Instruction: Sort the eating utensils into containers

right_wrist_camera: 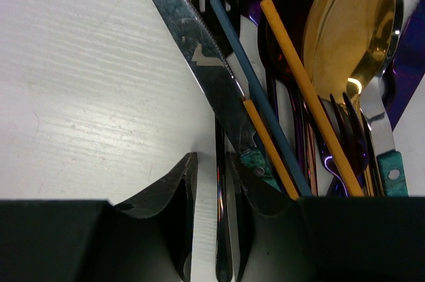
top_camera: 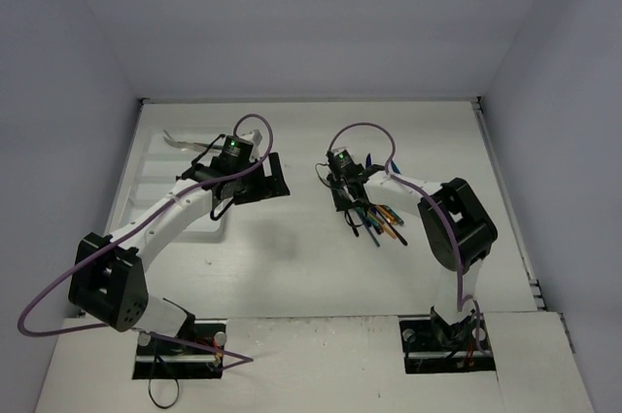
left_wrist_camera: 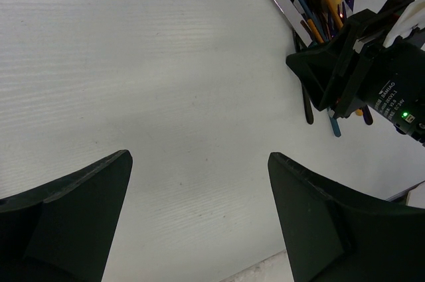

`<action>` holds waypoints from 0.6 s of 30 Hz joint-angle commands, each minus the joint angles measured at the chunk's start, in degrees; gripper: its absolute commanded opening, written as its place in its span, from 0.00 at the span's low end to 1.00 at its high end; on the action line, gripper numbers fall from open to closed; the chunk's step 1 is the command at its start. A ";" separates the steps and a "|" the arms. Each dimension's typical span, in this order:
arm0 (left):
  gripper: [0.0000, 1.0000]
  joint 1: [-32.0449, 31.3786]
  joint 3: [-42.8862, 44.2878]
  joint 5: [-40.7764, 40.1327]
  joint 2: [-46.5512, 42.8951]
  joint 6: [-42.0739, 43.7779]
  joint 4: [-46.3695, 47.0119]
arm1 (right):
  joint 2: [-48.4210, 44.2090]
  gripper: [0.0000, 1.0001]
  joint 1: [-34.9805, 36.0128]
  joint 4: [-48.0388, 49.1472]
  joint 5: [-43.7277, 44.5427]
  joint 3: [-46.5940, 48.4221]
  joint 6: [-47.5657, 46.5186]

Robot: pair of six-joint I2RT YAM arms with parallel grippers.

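Though slim and glossy, dark handle (right_wrist_camera: 222, 242) between matte fingers (right_wrist_camera: 166, 196) of right tool (right_wrist_camera: 212, 162)

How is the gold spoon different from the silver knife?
The gold spoon is yellow-gold; the silver knife is mirror-grey. The spoon has a round bowl; the knife has a long, flat blade. The knife lies at the side, next to bare table; the spoon rests on other utensils. Both are shiny.
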 commanded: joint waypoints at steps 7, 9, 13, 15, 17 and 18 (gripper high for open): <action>0.82 -0.26 2.96 -0.18 -1.37 -0.61 1.89 | 6.64 0.00 -0.09 -0.96 -4.32 4.08 -1.57; 0.82 -0.26 2.87 -0.32 -1.74 -0.61 1.75 | 6.09 0.00 0.74 -0.87 -7.12 4.17 -3.07; 0.82 -0.26 3.33 -0.45 -2.24 -0.46 1.29 | 2.99 0.00 2.25 -0.60 -12.04 4.41 -4.54; 0.82 -0.26 3.57 -0.61 -2.52 -0.29 0.86 | 1.19 0.00 2.16 -0.36 -14.04 4.81 -4.45; 0.82 -0.26 3.75 -0.62 -2.80 -0.35 0.69 | -0.66 0.00 2.11 -0.24 -15.83 5.21 -4.63; 0.82 -0.26 3.75 -0.63 -2.92 -0.37 0.66 | -1.46 0.00 2.05 -0.21 -16.86 5.62 -4.60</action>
